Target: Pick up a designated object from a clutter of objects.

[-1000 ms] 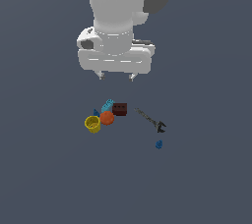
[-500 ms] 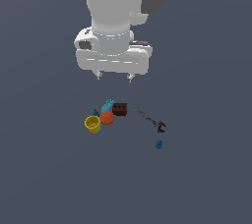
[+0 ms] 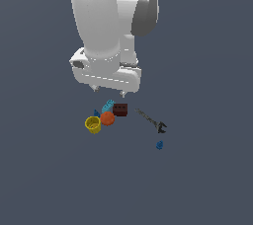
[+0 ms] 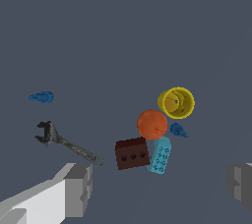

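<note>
The small yellow cup (image 3: 92,125) stands at the end of the clutter nearest the exterior view's left, its hollow showing; it also shows in the wrist view (image 4: 176,102). The orange ball (image 3: 107,118) touches it, with light-blue pieces (image 3: 107,106) and the dark red-brown box (image 3: 120,110) behind. My gripper (image 3: 109,91) hangs open and empty above the clutter, well clear of the cup. In the wrist view the gripper (image 4: 157,188) has its fingers (image 4: 74,188) spread wide, with the box (image 4: 132,153) and the ball (image 4: 152,124) between them.
A grey-black wrench (image 3: 152,120) lies towards the exterior view's right of the box, and it shows in the wrist view (image 4: 66,143). A small blue piece (image 3: 159,145) lies apart beyond it. The floor is plain dark grey.
The gripper has come down towards the clutter and shifted slightly to the exterior view's left. The objects have not moved.
</note>
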You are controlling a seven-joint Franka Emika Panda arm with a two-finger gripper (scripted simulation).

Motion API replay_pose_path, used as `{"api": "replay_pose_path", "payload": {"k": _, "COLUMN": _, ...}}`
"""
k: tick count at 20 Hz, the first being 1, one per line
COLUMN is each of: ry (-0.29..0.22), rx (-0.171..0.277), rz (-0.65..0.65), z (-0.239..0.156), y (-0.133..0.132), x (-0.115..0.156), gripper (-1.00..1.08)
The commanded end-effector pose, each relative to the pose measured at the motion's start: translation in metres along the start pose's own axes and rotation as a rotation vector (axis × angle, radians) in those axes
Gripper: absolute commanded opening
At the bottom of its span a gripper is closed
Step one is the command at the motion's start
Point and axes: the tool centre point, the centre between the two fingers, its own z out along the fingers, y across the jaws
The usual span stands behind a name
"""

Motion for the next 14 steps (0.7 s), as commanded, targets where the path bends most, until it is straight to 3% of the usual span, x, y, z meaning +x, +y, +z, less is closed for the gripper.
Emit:
{"api": "replay_pose_path", "payload": {"k": 1, "ry": -0.001, "rx": 0.007, "rz": 0.061, "z": 0.021, "y": 0.009, "x": 0.008, "gripper": 1.0}}
{"api": "replay_pose_path", "payload": {"k": 14, "ry": 0.008, "rx": 0.013, "rz": 0.43, "z": 0.145, "y": 0.073, "x": 0.035, "gripper": 1.0}}
